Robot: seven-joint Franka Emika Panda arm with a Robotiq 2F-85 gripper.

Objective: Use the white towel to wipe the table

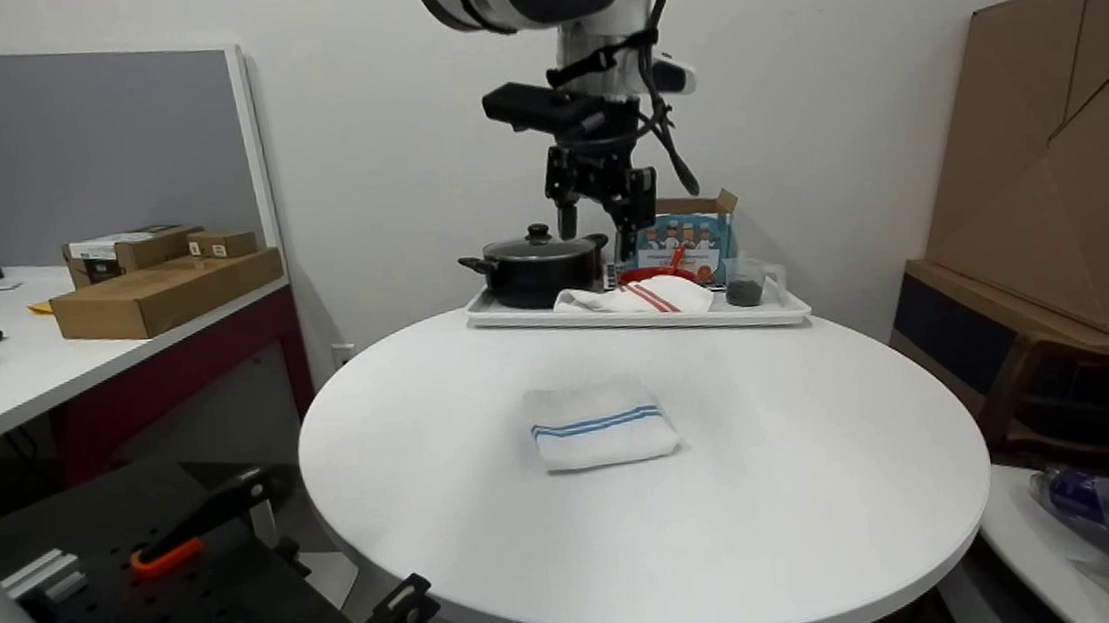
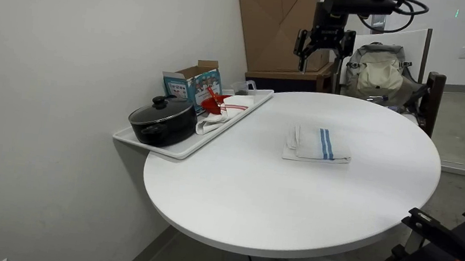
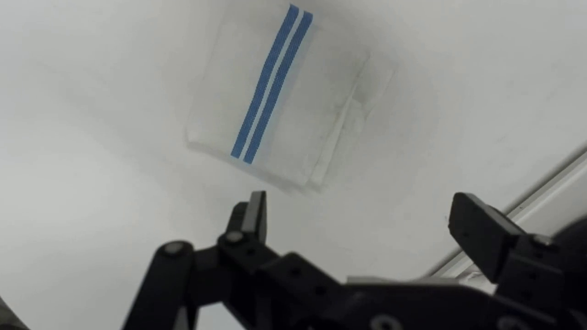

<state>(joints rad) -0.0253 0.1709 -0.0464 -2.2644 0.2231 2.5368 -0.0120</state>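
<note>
1. Towel (image 1: 606, 442), folded, white with two blue stripes, lying flat near the middle of the round white worktop (image 1: 784, 522)
2. Fingers (image 3: 255, 217), spread wide apart, raised above the worktop and clear of the towel
3. Tray (image 1: 766, 315), over by the wall (image 1: 381, 166), bearing pot (image 1: 541, 274), red-striped cloth (image 1: 659, 295) and jug (image 1: 745, 287)

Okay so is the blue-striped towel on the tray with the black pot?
No, the blue-striped towel lies folded on the round white table, apart from the tray.
</note>
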